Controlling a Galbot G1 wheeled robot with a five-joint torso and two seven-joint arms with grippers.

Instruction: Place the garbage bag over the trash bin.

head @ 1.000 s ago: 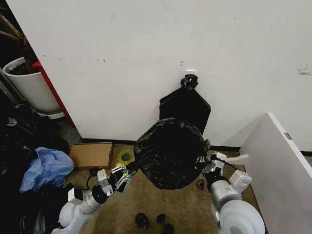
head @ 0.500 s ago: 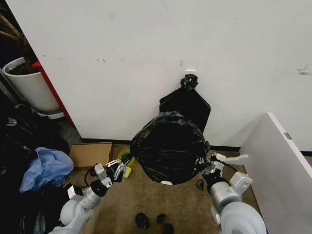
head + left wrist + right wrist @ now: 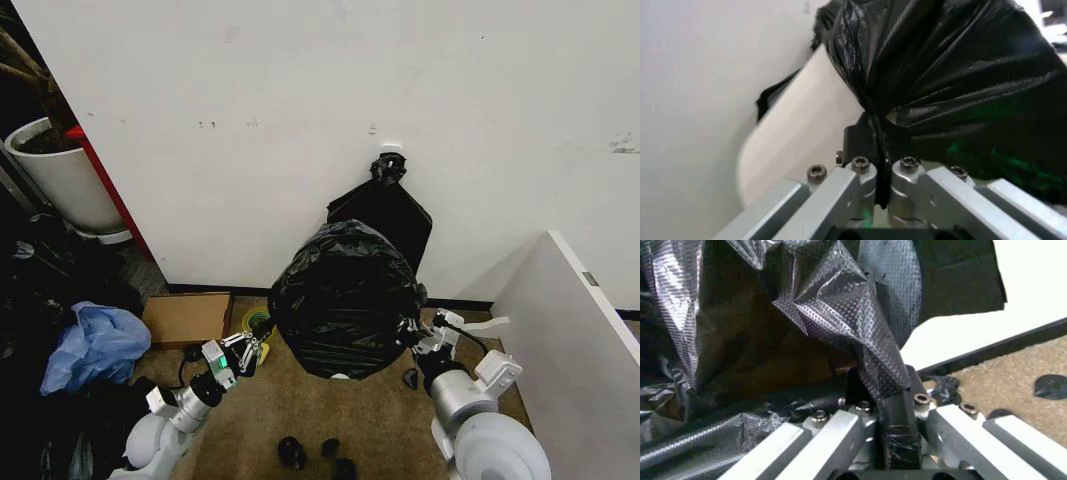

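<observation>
The one garbage bag (image 3: 345,300) is draped over the single trash bin (image 3: 342,376), of which a broad pale side is still uncovered below the bag, near the wall. The left claw (image 3: 250,349) and right claw (image 3: 410,331) each pinch a gathered fold of the bag's hem on opposite sides. This looks like the pull-down step; next, both claws probably need to draw the hem lower and evenly.

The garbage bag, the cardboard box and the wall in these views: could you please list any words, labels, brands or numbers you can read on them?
None can be read.
garbage bag: plain glossy black, no print.
cardboard box: no legible marking.
wall: only scuffs, no lettering.
left gripper and right gripper, both clamped on the bag: bare metal and screws, no label.
</observation>
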